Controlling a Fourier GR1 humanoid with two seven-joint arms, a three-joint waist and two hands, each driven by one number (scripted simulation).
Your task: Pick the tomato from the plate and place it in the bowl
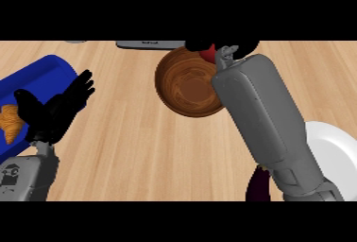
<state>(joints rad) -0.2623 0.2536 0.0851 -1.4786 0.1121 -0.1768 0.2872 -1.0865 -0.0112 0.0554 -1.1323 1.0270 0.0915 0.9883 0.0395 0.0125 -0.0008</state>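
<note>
Head view is read from the lower edge outward. Nearest, beside the right forearm, a dark purple object (259, 185) is seen on the wooden counter (140, 142); what it is cannot be told. Just beyond it at the right edge lies the white plate (333, 151), its visible part bare, which fits the tomato being already lifted off it; part of the plate is hidden by the forearm.

At the left, the left hand (55, 111) is held up with fingers straight and spread, resting over the edge of a blue tray (35, 75) that carries a croissant (10, 124); it is judged to be parked out of the way, since the task needs one hand only.

Farther off, the brown wooden bowl (185, 85) sits mid-counter. The right hand (226, 47) is stretched over the bowl's far rim, its fingers curled round the red tomato (208, 54), of which only a sliver is seen. The tomato is thus held above the bowl's far edge, presumably so that it can be let go inside. Release is judged to be the remaining step.

At the far edge a grey appliance (150, 44) is partly seen.
</note>
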